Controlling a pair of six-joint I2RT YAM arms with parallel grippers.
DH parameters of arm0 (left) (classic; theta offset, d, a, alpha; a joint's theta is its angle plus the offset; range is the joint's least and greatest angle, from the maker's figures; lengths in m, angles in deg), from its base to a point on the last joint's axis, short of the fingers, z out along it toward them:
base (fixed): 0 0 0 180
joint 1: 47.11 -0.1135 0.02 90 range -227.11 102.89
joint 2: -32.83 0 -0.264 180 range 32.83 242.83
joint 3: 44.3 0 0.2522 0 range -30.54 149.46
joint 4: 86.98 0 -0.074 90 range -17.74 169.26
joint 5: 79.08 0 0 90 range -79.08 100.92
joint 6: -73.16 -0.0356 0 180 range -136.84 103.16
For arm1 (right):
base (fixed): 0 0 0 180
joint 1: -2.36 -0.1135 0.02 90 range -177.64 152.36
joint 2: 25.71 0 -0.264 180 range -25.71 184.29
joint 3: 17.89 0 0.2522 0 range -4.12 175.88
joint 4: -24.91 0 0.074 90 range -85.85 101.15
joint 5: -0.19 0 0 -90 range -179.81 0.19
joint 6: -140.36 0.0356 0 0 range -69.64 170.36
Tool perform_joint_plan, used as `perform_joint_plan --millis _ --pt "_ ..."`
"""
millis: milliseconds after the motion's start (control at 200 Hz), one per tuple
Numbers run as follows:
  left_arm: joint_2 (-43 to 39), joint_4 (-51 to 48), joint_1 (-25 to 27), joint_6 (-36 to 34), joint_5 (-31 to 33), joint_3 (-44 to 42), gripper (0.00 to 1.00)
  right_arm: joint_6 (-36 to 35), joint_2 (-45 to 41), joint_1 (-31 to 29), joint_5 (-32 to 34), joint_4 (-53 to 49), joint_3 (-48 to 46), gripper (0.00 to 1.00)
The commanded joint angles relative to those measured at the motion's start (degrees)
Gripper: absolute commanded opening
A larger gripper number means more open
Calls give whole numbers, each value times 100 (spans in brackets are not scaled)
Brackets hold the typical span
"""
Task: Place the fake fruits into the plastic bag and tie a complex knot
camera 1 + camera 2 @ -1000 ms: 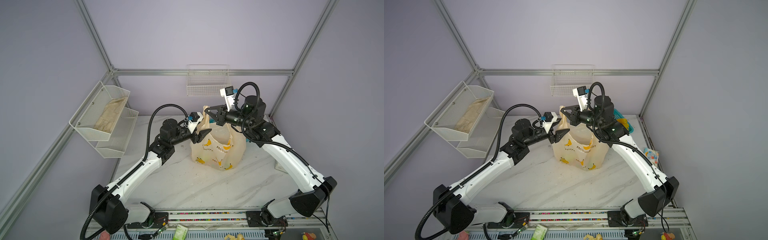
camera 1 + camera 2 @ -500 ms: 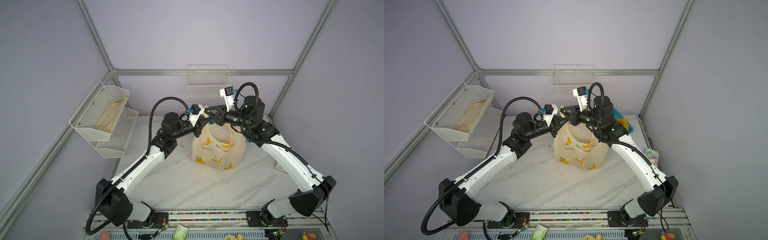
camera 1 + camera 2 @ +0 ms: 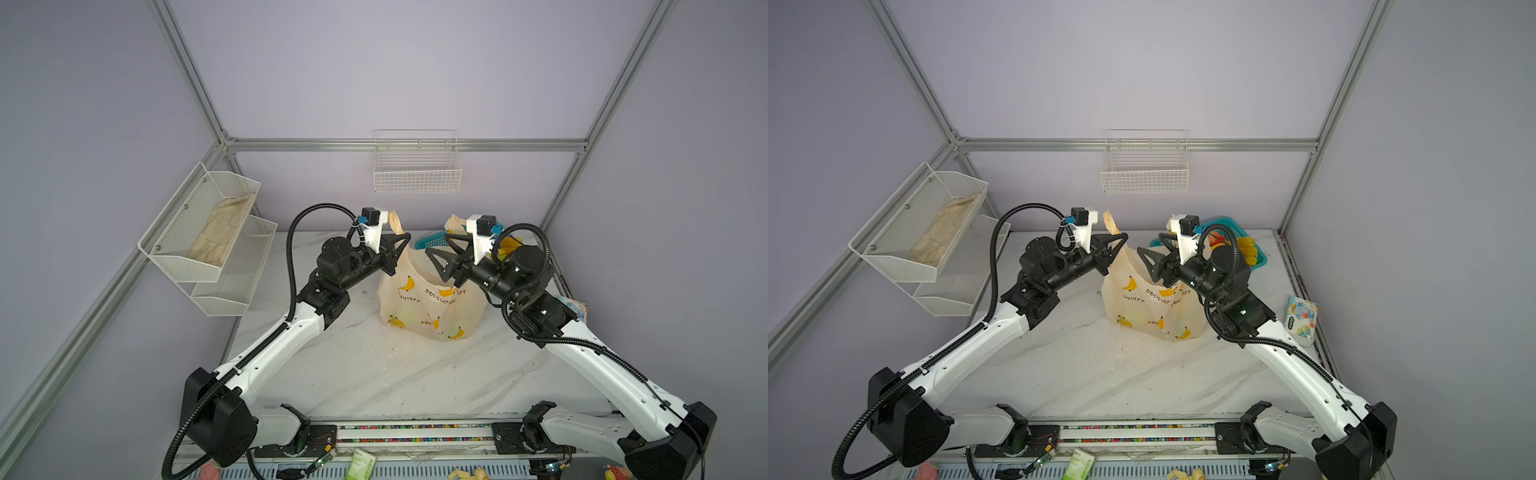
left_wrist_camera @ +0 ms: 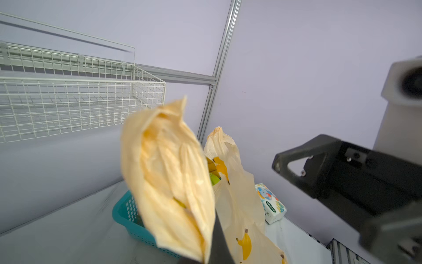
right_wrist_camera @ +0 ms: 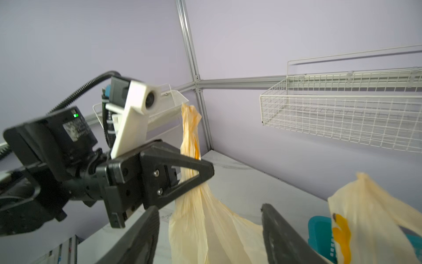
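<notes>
- From my seat at 6 o'clock, the plastic bag point(image 3: 432, 307) point(image 3: 1154, 307) stands upright on the marble table point(image 3: 374, 374), just past centre toward 1 o'clock, with its mouth gaping. I see green and yellow tints through its wall but can't tell which fruits they are.
- At 3 o'clock, by the table edge, lies a tissue pack point(image 3: 1300, 318).
- My left gripper point(image 3: 407, 239) point(image 3: 1124, 237) reaches in from 9 o'clock at the bag's rim. Its jaws are pinched tight on the left handle point(image 3: 395, 222) point(image 5: 191, 137), whose tip pokes up above the fingers.
- My right gripper point(image 3: 436, 244) point(image 3: 1149, 244) sits on the 3 o'clock side of the mouth, jaws spread wide and gripping nothing.
- The right handle point(image 3: 452, 224) point(image 4: 219, 141) stands free just behind that gripper, well apart from the left one.
- Behind the bag at 1 o'clock, a teal basket point(image 3: 1229, 220) holds yellow fake fruits point(image 3: 1246, 248).
- Farthest off, at 12 o'clock, a wire basket point(image 3: 417, 174) hangs on the back wall.
</notes>
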Motion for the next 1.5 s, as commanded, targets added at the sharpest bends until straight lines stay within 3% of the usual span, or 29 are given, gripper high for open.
perform_joint_plan --millis 0,190,440,625,985,1085,1160,1265,1390,1495 --pt "-230 310 -16 503 57 -154 0 -583 98 -306 124 1163 -441 82" --pt "-285 288 -7 758 29 -220 0 -907 454 -551 193 2202 -869 96" --pt "-368 292 -4 890 -116 -307 0 -1790 932 -691 320 3188 -1017 97" --pt "-396 371 10 871 -253 -337 0 -2084 1241 -689 203 3213 -846 97" --pt "-445 586 15 920 -312 -408 0 -1515 2022 -695 -261 3613 -707 95" --pt "-442 906 19 1109 -340 -531 0 -1155 2280 -690 -190 4135 -792 87" --pt "-430 1029 22 1281 -352 -579 0 -928 2435 -690 -78 4501 -885 76" --pt "-450 1200 19 1429 -212 -686 0 -754 2558 -686 72 4876 -1087 55" --pt "-538 1190 -40 1408 74 -800 0 -836 2496 -688 32 4974 -1410 21" --pt "-494 1192 -185 1408 -44 -802 5 -975 2412 -690 -212 4836 -1591 6"
